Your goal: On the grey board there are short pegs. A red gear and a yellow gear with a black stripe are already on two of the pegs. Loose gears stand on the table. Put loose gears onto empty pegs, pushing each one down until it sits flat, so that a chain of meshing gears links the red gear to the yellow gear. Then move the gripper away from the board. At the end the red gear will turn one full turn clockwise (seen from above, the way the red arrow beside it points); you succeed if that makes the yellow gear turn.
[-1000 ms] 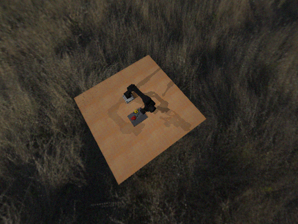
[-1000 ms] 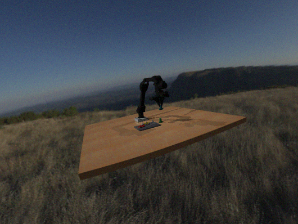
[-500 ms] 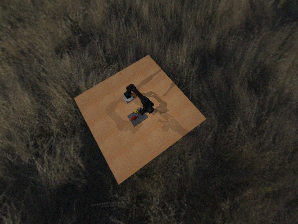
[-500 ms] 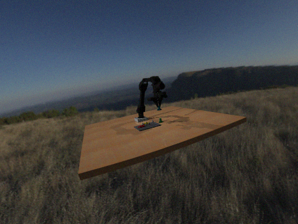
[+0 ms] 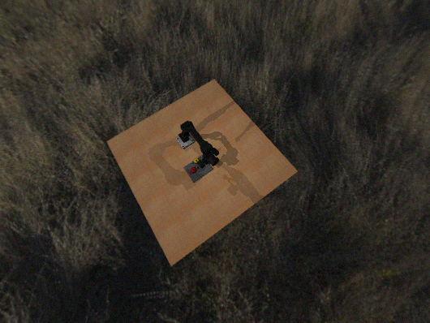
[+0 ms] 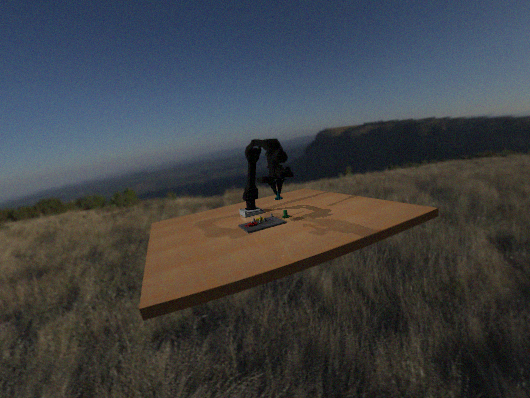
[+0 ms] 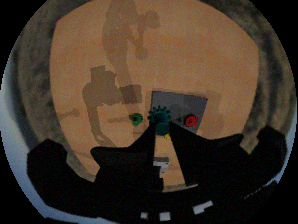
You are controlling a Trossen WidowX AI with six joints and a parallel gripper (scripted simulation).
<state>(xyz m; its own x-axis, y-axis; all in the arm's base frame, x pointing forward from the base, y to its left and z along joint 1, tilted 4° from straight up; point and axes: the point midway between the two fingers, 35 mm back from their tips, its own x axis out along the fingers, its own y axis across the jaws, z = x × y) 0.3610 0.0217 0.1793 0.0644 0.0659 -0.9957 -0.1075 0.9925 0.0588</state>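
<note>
My gripper [image 6: 278, 193] [image 7: 161, 124] is shut on a teal gear [image 6: 278, 197] [image 7: 160, 115] and holds it well above the table. In the wrist view the teal gear overlaps the left part of the grey board [image 5: 195, 177] [image 6: 269, 226] [image 7: 172, 97]. The red gear [image 5: 193, 170] [image 6: 251, 224] [image 7: 190, 120] is on the board. The yellow gear [image 5: 196, 161] [image 6: 257, 219] [image 7: 167, 136] is on it too, partly hidden by a finger in the wrist view. A green gear [image 6: 285, 214] [image 7: 136, 119] stands on the table just beside the board. The pegs are too small to make out clearly.
The wooden table [image 5: 162, 219] [image 6: 200, 270] [image 7: 200, 50] carries the arm's light base plate [image 5: 185, 143] [image 6: 249, 213], close behind the board. The black arm [image 5: 199, 139] [image 6: 251, 175] arches over from it. Shadows of the arm lie across the table.
</note>
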